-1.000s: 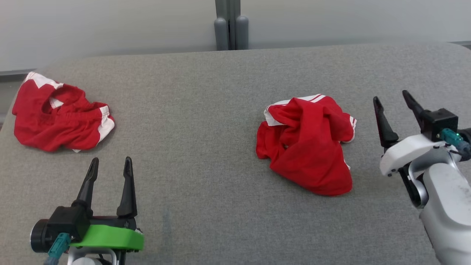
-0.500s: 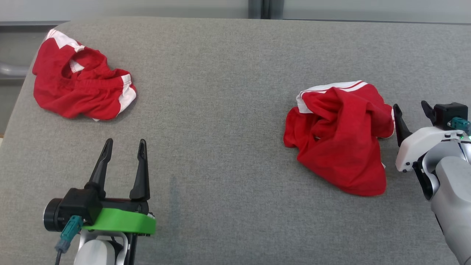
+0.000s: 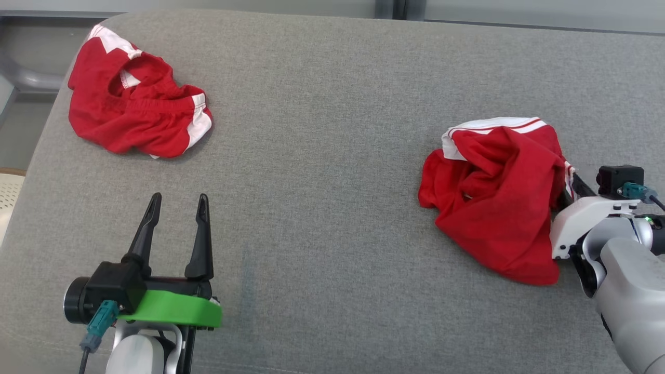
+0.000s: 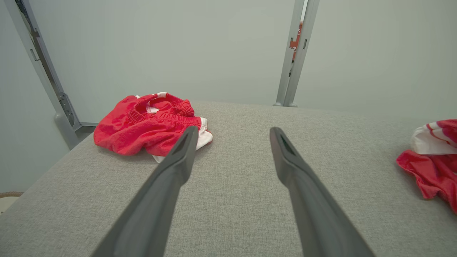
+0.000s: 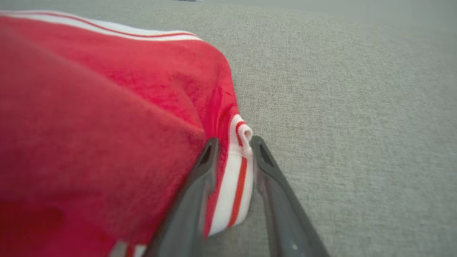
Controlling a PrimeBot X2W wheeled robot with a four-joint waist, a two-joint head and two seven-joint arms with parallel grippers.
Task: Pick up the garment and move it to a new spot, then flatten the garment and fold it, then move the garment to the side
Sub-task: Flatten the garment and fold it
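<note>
Red-and-white striped hem (image 5: 234, 171) sits pinched between my right gripper (image 5: 234, 144) fingers. The jaws are drawn narrow and press the trim from both sides, so I read that as a grip on the cloth. To the left of those jaws the rest of the crumpled red garment (image 3: 493, 208) bulges up. It lies heaped on the gray upholstered surface (image 3: 322, 156), and its white band with red stripes runs along the far edge, beyond the fingertips. To the right of the jaws I see bare gray weave.

My left gripper (image 4: 232, 129) hangs over the same surface with its jaws spread wide and nothing between them. Bare fabric lies under and ahead of the fingers. Beyond the tip of the left-hand finger, and off to that side, a pair of red shorts (image 4: 150, 125) with an elastic waistband and white trim lies bunched near the far corner. Past the right-hand finger a metal post (image 4: 294, 53) rises against the pale wall (image 4: 160, 43).
</note>
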